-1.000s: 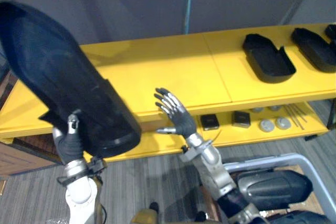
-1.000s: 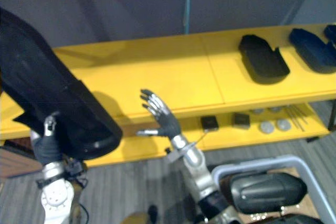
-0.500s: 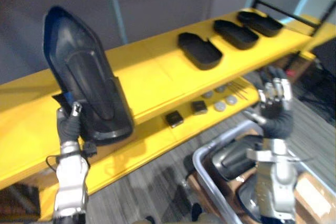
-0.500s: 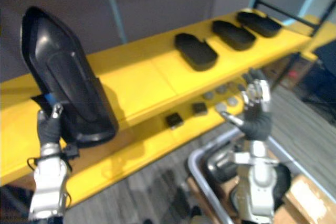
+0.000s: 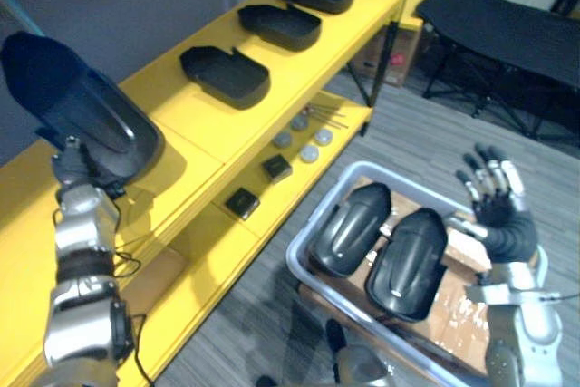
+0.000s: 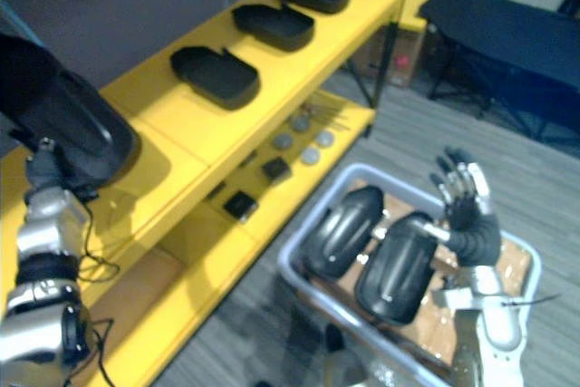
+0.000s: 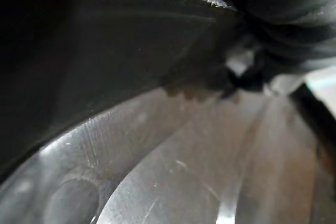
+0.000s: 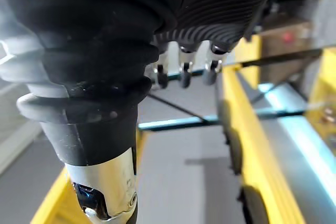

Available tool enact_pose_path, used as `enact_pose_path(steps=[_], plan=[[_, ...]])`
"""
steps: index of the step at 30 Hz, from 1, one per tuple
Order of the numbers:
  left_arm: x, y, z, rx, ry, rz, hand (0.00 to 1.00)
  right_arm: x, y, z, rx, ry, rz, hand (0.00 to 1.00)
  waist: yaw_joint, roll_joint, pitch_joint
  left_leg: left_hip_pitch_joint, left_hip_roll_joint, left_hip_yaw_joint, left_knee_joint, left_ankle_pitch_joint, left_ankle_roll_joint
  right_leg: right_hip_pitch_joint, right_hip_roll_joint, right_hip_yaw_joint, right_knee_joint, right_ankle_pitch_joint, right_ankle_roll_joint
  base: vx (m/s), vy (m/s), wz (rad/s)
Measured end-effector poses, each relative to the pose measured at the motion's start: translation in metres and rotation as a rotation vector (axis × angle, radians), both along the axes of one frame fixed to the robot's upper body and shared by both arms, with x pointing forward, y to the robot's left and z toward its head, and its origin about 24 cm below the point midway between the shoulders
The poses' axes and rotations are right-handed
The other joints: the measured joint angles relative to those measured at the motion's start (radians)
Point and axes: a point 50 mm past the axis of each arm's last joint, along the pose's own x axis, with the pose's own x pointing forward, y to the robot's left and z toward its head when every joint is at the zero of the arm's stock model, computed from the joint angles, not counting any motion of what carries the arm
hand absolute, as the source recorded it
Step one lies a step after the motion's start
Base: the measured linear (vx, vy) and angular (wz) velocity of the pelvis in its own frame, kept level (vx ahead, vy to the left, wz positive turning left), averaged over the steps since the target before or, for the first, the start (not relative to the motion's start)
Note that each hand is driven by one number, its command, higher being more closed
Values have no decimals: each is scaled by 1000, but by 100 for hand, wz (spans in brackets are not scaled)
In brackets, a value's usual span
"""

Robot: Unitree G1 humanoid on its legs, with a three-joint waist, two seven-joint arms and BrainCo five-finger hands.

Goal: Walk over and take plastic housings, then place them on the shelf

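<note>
Fingers of the left hand [image 5: 71, 168] clasp a black housing [image 5: 86, 115] over the yellow shelf [image 5: 299, 65] — right hand [image 5: 498, 215] spread open.

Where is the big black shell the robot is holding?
In the eye views' left, the black housing sits in the left robot hand, over the yellow shelf, left of the nearest shelved housing.

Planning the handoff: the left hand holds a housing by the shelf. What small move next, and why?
Probably lower the left hand so the black housing settles on the yellow shelf: it is held tilted above a bare stretch, beside three housings already laid there.
</note>
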Motion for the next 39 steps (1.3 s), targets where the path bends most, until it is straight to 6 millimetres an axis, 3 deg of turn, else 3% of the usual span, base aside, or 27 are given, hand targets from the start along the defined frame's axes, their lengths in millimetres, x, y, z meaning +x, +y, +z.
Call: enact_pose_path(steps=[4,8,12,19,25,33,34,39], plan=[[-1,5,-2,-37,79,17,100,0,7,3,6,-12,22,0,-5,8,60,5,0,17,1,0,1,-2,3,13,-4,2,-1,-52,-19,-10],[-12,19,-8,-41,196,59,100,-1,5,2,23,-3,-19,0,-14,5,73,-18,0,16,1,5,8,-18,4,15,-14,12,-3,-21,-29,0],[-21,34,3,14,269,83,100,-1,8,0,36,7,-21,0,-13,7,102,-17,-2,15,1,5,8,-16,2,14,-13,12,-3,0,0,0],[-25,40,1,27,336,55,100,0,14,-2,46,29,-6,0,-4,12,135,-13,-3,12,5,5,8,-12,-2,11,-10,11,-3,-21,-4,0],[-30,40,-19,-33,421,47,100,5,15,3,26,15,16,0,-3,0,163,-60,7,15,75,4,7,-37,-14,14,1,10,-3,-65,-40,0],[-34,49,-11,-41,376,88,100,10,15,8,6,0,31,0,-4,-19,176,-91,18,21,118,-12,12,-75,-12,25,39,4,-5,-32,-25,-3],[-35,50,-10,-34,367,93,0,11,15,8,5,0,32,0,-6,-24,179,-94,21,22,127,-17,11,-79,-11,28,45,3,-4,-65,-23,-7],[-37,56,-1,-13,316,140,0,11,9,11,23,-6,28,0,-8,-44,192,-105,33,42,148,-44,11,-105,-5,39,77,-15,-5,-66,-15,-7]])
